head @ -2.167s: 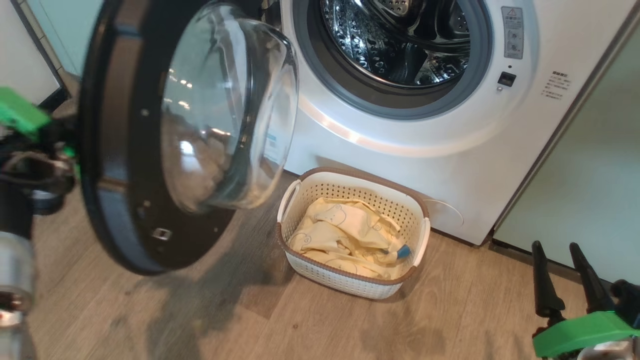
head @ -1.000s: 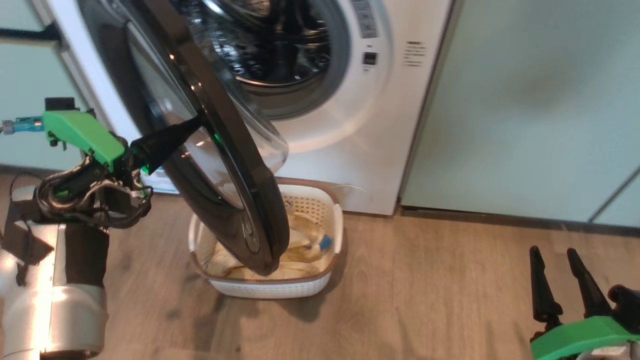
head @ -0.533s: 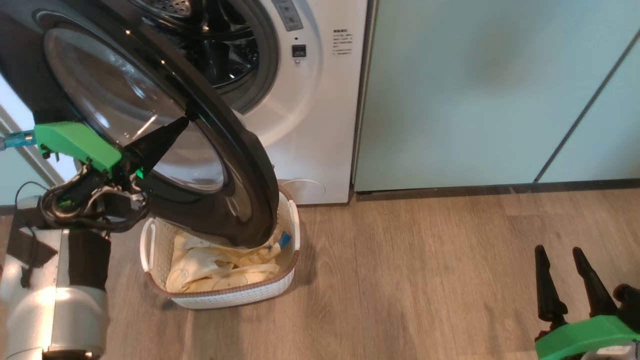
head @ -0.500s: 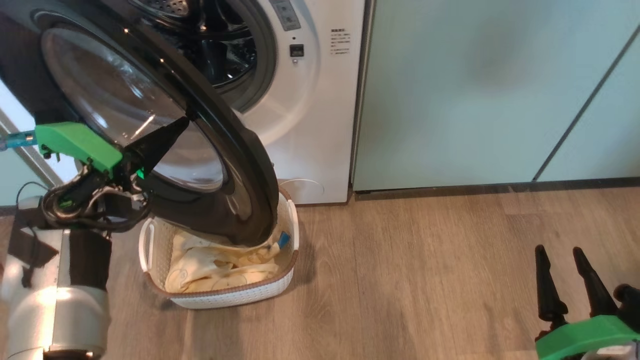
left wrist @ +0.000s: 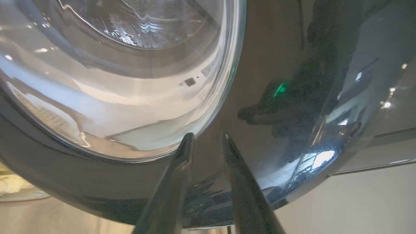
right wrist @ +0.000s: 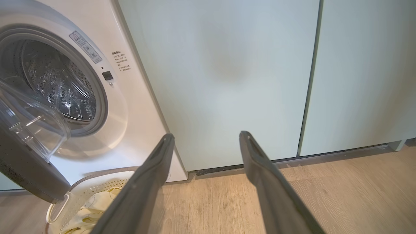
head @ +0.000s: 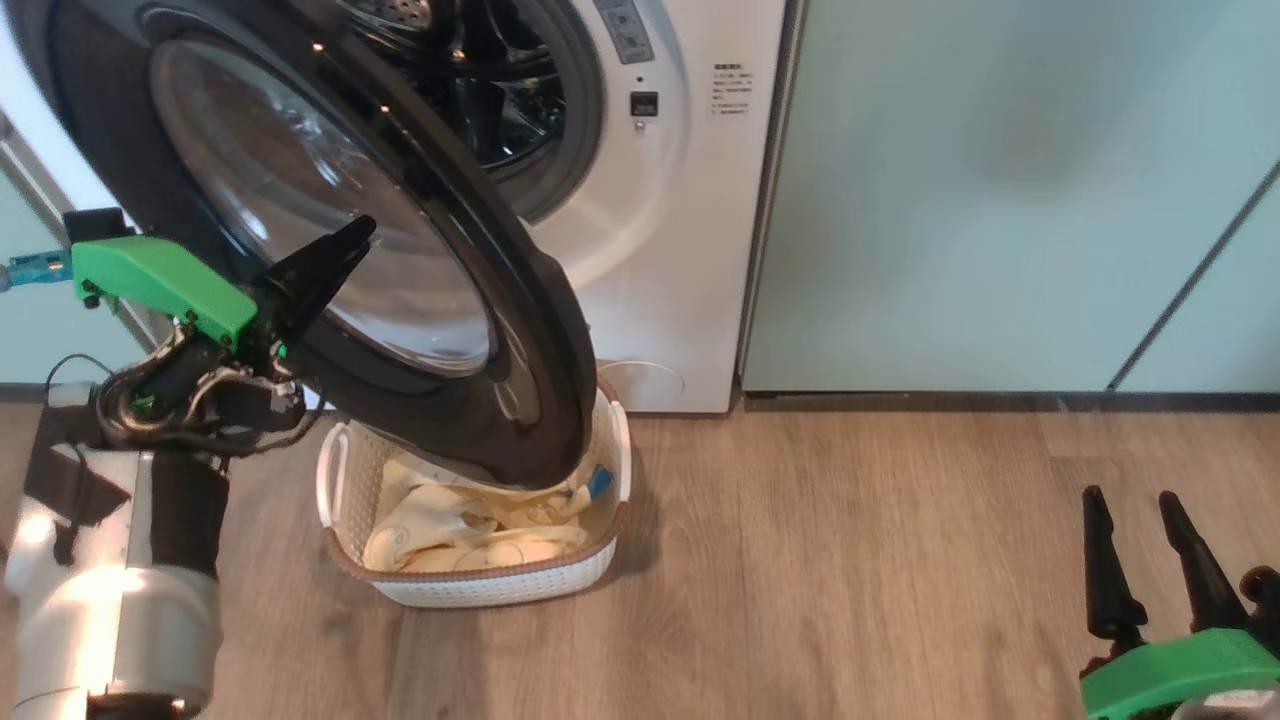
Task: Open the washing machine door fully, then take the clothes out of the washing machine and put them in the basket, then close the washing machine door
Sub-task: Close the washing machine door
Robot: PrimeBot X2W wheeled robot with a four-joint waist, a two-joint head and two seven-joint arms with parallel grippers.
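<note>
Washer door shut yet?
No, the washing machine door hangs swung out from the washing machine, leaving the steel drum open to view.

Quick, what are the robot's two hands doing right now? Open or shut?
Left gripper: fingers slightly open, tips at the washing machine door, holding nothing.
Right gripper: wide open, empty.

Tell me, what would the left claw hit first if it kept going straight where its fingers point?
The washing machine door: the left gripper points at its glossy black ring, apparently very close.
</note>
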